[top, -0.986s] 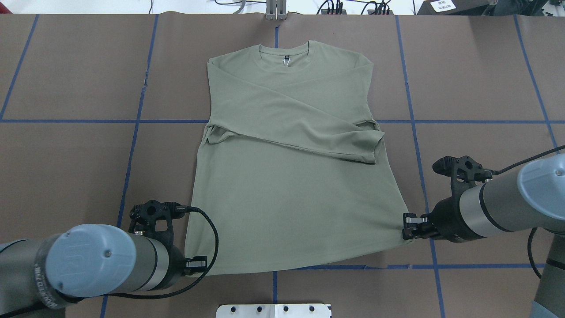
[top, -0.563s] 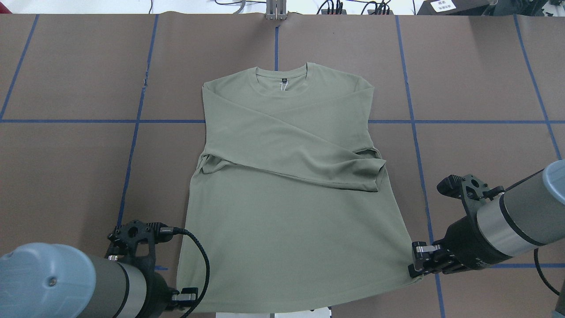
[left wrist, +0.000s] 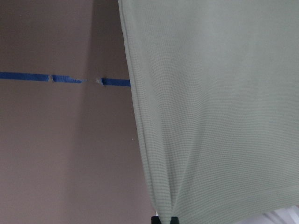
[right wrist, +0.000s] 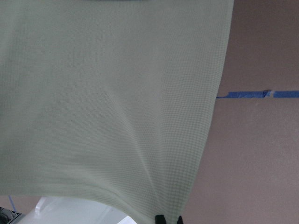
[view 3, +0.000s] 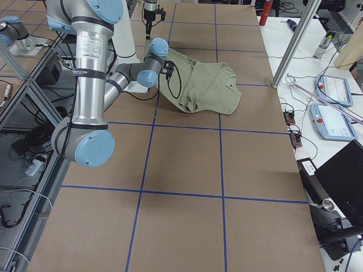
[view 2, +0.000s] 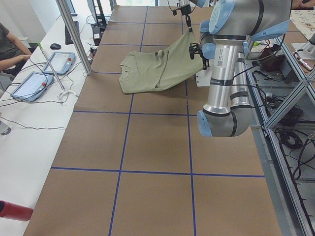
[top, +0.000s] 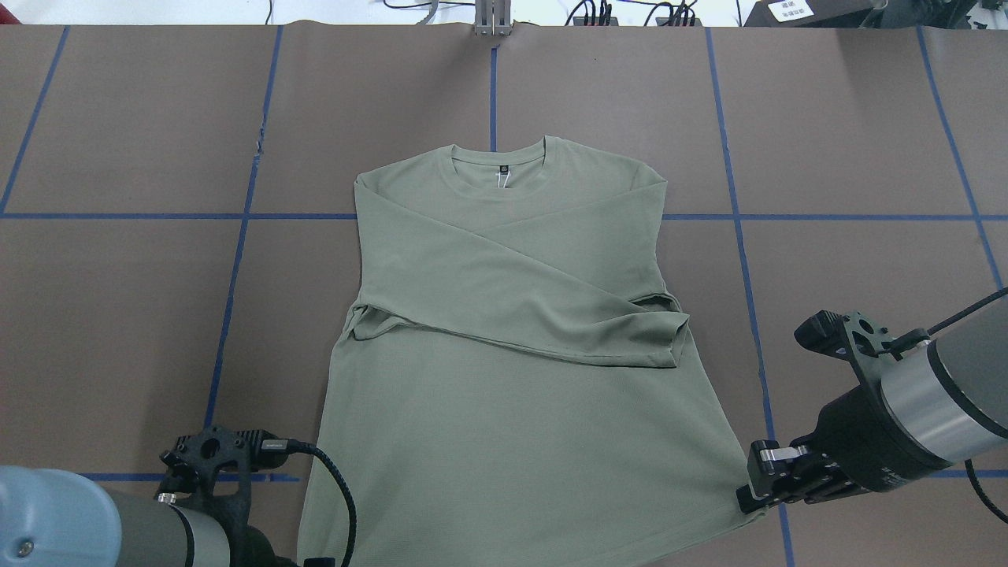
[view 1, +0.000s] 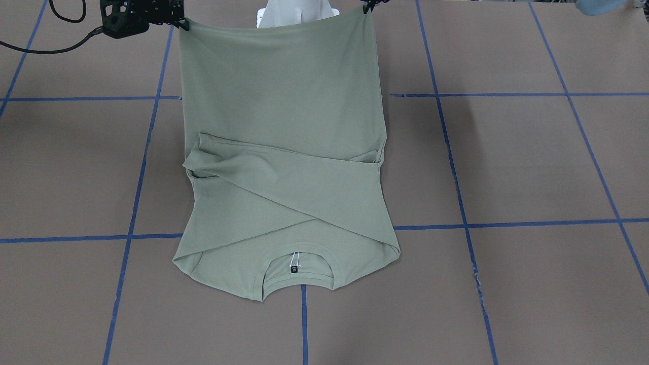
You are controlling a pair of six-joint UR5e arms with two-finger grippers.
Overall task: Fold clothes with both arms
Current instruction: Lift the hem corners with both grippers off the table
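Note:
The pale sage-green shirt (top: 504, 378) lies front up, its neck label (top: 504, 169) at the far end and both sleeves crossed over the chest. It also shows in the front-facing view (view 1: 284, 152). My left gripper (left wrist: 164, 219) is shut on the hem's left corner, at the overhead view's bottom edge and at the top of the front-facing view (view 1: 366, 7). My right gripper (top: 750, 490) is shut on the hem's right corner, which the right wrist view (right wrist: 168, 219) shows pinched. The hem is lifted off the table and stretched between the two grippers.
The brown table cover (top: 850, 142) carries a grid of blue tape lines. The white pedestal base (view 1: 296, 12) stands under the raised hem. A metal post (top: 492, 20) is at the far edge. Tablets (view 2: 29, 83) lie on the side desk beside an operator.
Both grippers have pulled the hem back toward the robot's base. The whole shirt has slid that way across the table. The left gripper has nearly left the overhead view.

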